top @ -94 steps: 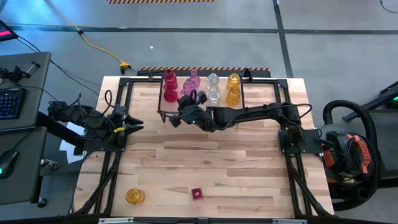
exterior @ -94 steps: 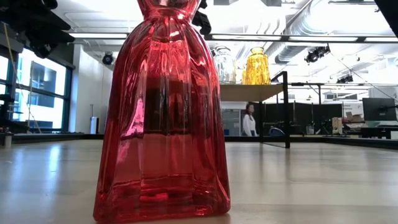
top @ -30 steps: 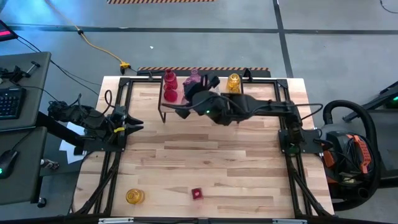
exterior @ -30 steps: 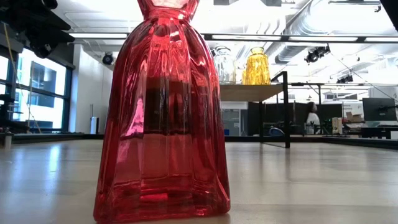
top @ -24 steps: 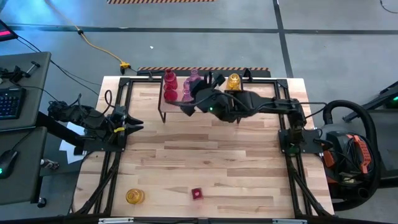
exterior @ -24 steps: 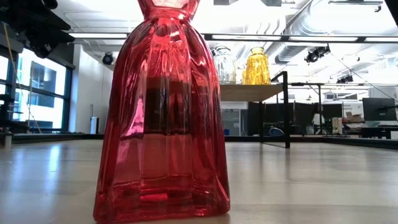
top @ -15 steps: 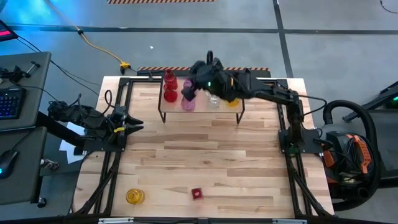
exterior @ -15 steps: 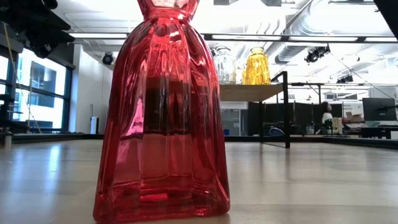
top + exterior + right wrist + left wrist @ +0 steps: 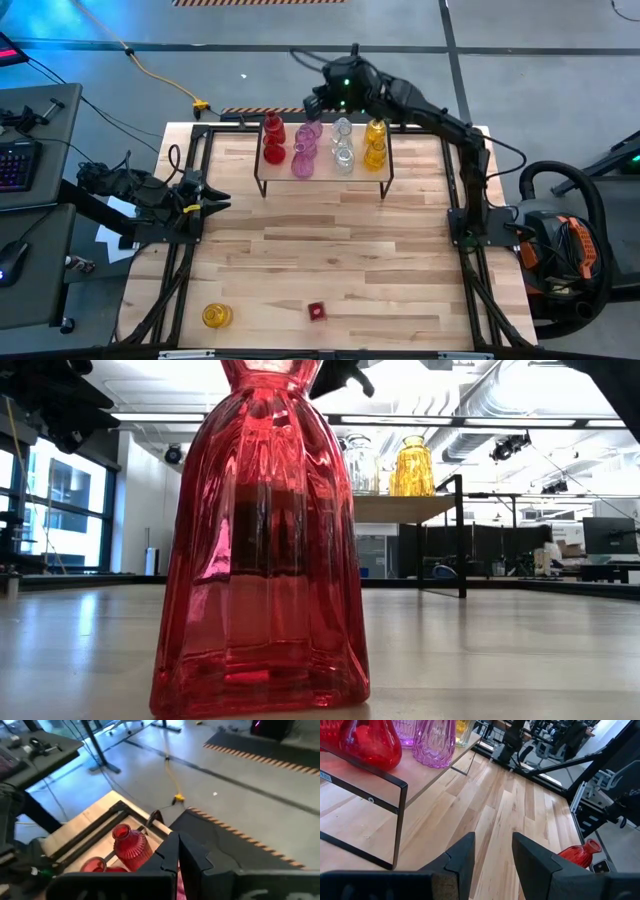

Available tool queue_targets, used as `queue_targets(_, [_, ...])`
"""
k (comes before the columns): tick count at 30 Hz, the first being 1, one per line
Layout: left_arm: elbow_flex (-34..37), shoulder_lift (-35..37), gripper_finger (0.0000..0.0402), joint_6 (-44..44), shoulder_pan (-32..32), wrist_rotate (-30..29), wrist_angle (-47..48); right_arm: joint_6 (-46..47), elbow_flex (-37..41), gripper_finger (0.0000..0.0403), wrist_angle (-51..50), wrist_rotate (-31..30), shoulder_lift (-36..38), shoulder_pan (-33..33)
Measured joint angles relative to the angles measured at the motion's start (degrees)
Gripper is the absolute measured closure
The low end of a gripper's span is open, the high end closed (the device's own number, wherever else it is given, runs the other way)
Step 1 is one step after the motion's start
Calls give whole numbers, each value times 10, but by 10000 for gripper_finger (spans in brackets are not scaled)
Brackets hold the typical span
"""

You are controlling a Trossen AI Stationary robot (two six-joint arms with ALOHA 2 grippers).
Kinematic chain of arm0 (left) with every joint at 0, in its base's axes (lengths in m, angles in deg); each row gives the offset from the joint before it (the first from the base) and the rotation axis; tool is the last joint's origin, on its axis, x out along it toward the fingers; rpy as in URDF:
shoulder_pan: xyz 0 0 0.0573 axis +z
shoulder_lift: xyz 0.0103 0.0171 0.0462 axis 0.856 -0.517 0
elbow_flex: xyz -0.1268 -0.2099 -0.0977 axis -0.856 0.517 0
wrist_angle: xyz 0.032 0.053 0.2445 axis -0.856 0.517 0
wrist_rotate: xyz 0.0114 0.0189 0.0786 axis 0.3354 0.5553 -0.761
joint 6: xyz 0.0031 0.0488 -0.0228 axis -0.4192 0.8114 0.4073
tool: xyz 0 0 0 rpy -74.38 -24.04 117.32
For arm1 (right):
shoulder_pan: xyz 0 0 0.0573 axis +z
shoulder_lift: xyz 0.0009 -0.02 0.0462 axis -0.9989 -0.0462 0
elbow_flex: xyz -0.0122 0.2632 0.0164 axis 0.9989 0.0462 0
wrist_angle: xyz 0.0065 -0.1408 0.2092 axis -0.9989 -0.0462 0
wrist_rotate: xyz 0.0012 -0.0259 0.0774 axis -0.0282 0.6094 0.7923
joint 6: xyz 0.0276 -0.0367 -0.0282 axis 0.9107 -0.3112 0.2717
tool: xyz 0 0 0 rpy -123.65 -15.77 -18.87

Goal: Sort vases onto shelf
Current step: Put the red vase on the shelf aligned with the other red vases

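The big wooden table (image 9: 330,250) carries the shelf (image 9: 322,176) at its far edge, and by the look of it most of the sorting is done: the shelf's plank holds the vases grouped by colour in a row, two red vases (image 9: 273,140) at one end, then the pink vases (image 9: 304,147), then the clear vases (image 9: 343,145), and the yellow vases (image 9: 375,143) at the other end, each colour standing front to back. The right arm reaches high over the far side of the shelf, and the right gripper (image 9: 322,100) hangs above and behind the pink and clear vases with its jaws pressed together and nothing visible between them, so it carries no vase. The left arm waits at the table's left edge, its left gripper (image 9: 218,202) pointing inward with jaws partly spread and empty, as its own wrist view shows bare table between the fingers. What is left sits well apart from the shelf near the table's front edge: a single yellow vase (image 9: 215,316) towards the left corner and a small red vase (image 9: 316,311) near the middle, which looms large in the low view. I judge these two as the remaining work.
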Motion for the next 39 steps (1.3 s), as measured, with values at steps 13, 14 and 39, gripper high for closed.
queue_targets(13, [0, 0, 282, 0, 0, 0, 0, 33, 0, 403, -41, 180, -2, -119])
queue_targets(14, [0, 0, 282, 0, 0, 0, 0, 26, 0, 403, -48, 178, -2, -123])
queue_targets(39, [0, 0, 282, 0, 0, 0, 0, 43, 0, 403, -226, 213, 52, 70])
